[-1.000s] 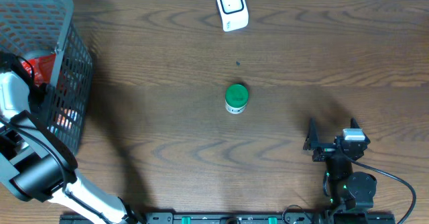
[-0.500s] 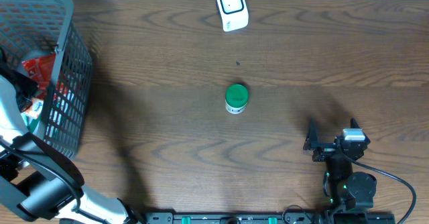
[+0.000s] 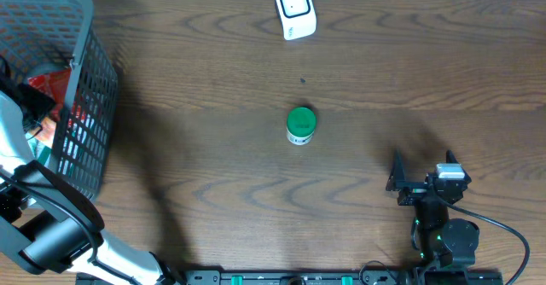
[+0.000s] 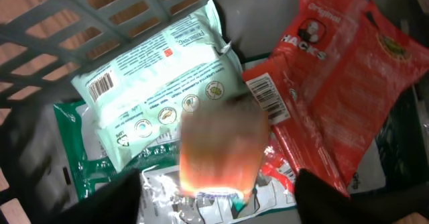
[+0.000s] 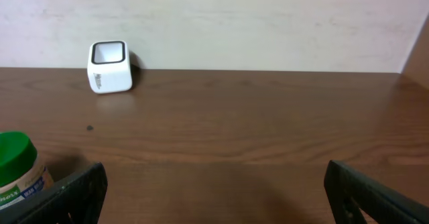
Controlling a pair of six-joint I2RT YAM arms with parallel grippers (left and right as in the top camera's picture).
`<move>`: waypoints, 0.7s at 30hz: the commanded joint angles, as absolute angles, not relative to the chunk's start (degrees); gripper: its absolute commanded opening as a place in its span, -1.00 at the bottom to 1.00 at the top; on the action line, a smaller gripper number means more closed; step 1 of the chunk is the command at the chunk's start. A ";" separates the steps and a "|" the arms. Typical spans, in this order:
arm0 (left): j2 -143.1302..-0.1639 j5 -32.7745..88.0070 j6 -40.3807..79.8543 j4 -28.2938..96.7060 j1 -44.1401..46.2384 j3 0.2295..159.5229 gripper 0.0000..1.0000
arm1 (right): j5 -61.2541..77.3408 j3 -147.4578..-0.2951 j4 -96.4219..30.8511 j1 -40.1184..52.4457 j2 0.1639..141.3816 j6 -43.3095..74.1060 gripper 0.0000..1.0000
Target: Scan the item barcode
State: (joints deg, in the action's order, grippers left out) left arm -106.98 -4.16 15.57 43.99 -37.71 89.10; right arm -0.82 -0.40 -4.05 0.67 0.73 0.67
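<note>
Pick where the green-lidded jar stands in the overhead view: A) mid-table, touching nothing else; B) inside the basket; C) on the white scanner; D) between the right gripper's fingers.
A: the green-lidded jar stands alone mid-table, apart from the white scanner, the basket and the right gripper.

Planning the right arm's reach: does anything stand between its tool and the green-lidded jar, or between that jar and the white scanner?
Nothing visible does. Only bare brown wooden table lies between the right tool and the green-lidded jar, and between the jar and the white box-shaped scanner, apart from a tiny dark speck.
</note>
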 commanded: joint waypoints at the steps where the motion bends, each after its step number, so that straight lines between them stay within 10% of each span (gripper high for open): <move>1: -107.70 -0.95 14.81 43.70 -37.52 89.60 0.67 | -0.54 -0.32 -4.27 0.73 0.64 1.23 0.99; 14: -107.70 1.17 13.52 45.78 -36.82 89.86 0.10 | -0.54 -0.32 -4.27 0.73 0.64 1.23 0.99; 21: -108.40 -7.07 13.80 45.47 -34.44 87.61 0.11 | -0.54 -0.32 -4.27 0.73 0.64 1.23 0.98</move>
State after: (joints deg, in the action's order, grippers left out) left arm -107.00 -1.72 14.52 45.58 -35.46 88.86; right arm -0.82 -0.40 -4.05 0.67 0.73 0.64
